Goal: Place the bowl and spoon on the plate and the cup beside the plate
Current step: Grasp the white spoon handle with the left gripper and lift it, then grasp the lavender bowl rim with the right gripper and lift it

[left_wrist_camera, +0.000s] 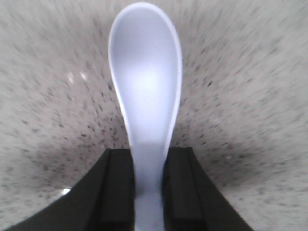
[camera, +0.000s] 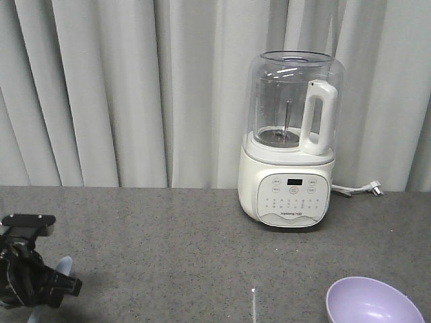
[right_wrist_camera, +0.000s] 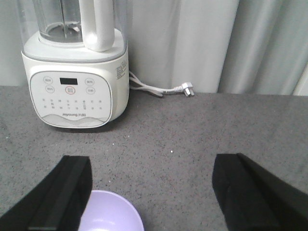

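Note:
The pale blue-white spoon (left_wrist_camera: 147, 82) points away from me over the speckled grey counter, scoop up. My left gripper (left_wrist_camera: 149, 161) is shut on its handle. In the front view that gripper (camera: 57, 282) is at the bottom left corner, and a bit of the spoon (camera: 65, 264) shows beside it. The lavender bowl (right_wrist_camera: 110, 214) rests upright on the counter, by the inner side of the left finger of my right gripper (right_wrist_camera: 153, 163). That gripper hangs wide open with nothing in it. The bowl (camera: 374, 303) also shows at the front view's bottom right. Plate and cup are out of view.
A white blender (camera: 289, 145) with a clear jug stands at the back against the grey curtain. Its cord and plug (right_wrist_camera: 185, 89) lie on the counter to its right. The counter (camera: 168, 235) is dark speckled grey.

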You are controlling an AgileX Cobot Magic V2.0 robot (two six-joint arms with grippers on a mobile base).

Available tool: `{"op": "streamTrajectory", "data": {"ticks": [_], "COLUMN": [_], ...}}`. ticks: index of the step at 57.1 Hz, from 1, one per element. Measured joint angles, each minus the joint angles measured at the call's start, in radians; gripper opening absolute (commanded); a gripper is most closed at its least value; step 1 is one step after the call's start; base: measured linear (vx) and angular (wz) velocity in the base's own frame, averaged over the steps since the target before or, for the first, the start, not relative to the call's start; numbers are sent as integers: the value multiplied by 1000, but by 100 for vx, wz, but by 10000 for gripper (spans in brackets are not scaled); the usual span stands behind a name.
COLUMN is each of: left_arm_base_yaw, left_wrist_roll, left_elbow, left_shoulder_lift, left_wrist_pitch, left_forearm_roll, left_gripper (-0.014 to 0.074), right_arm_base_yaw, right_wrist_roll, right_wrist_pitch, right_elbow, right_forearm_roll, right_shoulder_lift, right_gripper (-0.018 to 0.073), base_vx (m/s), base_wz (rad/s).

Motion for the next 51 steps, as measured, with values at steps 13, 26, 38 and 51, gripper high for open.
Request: {"op": "streamTrajectory", "data": {"ticks": [13,26,38,51], "left_arm_base_yaw": [0,-5,-6,-6], "left_wrist_roll": [2,12,17,17], "left_elbow": [0,0,0,0], "left_shoulder_lift": [-237,-389,-411,-412], "left_wrist_pitch": [-47,-58,-55,-49], "left_forearm_roll": [-20,-21,-22,-22], "left_gripper": [-8,-8,-8,-6], "right_arm_base_yaw": [0,0,0,0], "right_wrist_roll": [103,119,116,105], "right_wrist_pitch": [164,304,307,293], "right_elbow": [-2,-51,-119,-135], "right_forearm_roll": [1,41,85,95], "right_shoulder_lift": [119,369,515,659], "right_gripper": [549,536,522,409], "base_vx": [0,0,0,0], "base_wz": [0,0,0,0]}}
